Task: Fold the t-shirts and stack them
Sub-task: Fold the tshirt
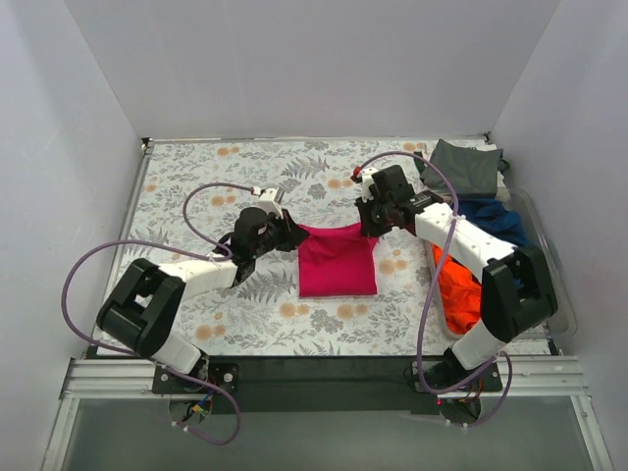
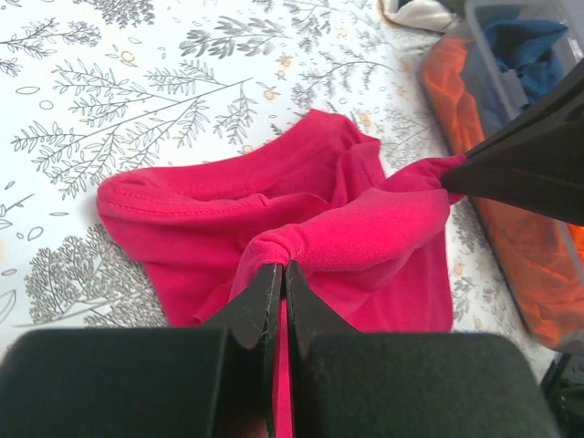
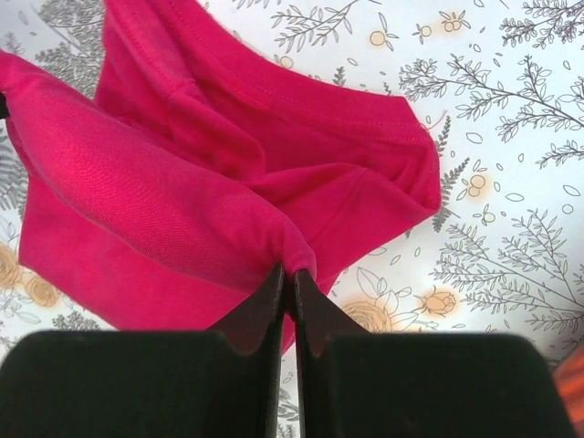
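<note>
A magenta-pink t-shirt (image 1: 337,263) lies partly folded in the middle of the floral tablecloth (image 1: 196,186). Its far edge is lifted and stretched between both grippers. My left gripper (image 1: 290,234) is shut on the left end of that edge, seen bunched at the fingertips (image 2: 282,274). My right gripper (image 1: 372,228) is shut on the right end (image 3: 290,276). The pink t-shirt (image 2: 274,210) sags below the raised fold, and the pink t-shirt (image 3: 274,137) spreads behind the fold in the right wrist view. An orange t-shirt (image 1: 459,289), a navy one (image 1: 496,221) and a dark grey-green one (image 1: 466,167) lie at the right.
A clear plastic bin (image 1: 551,285) at the right edge holds the orange and navy shirts; the same bin (image 2: 511,55) shows in the left wrist view. White walls close in the table on three sides. Purple cables loop over both arms.
</note>
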Controlling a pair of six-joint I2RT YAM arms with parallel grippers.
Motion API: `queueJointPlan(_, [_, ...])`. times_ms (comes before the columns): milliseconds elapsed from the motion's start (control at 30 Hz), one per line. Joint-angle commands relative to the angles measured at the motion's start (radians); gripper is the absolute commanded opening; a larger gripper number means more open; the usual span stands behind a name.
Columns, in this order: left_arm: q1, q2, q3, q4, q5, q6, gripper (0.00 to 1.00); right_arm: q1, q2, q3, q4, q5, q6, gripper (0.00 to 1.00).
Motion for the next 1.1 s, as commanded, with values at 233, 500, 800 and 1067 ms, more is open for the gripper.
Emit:
queueJointPlan(233, [0.058, 0.192, 0.164, 0.042, 0.046, 0.032, 0.0, -0.057, 0.143, 0.145, 0.052, 0.002, -0.032, 0.01])
queueJointPlan(500, [0.121, 0.154, 0.283, -0.108, -0.174, 0.048, 0.59, -0.091, 0.148, 0.254, 0.051, 0.056, -0.027, 0.6])
queueJointPlan(800, [0.121, -0.006, 0.228, -0.185, -0.15, 0.003, 0.91, -0.092, -0.056, 0.099, 0.058, 0.055, 0.019, 0.79])
queueJointPlan(1067, [0.106, -0.08, 0.08, -0.185, -0.004, -0.094, 0.91, -0.106, -0.252, -0.152, 0.147, -0.068, 0.114, 0.86])
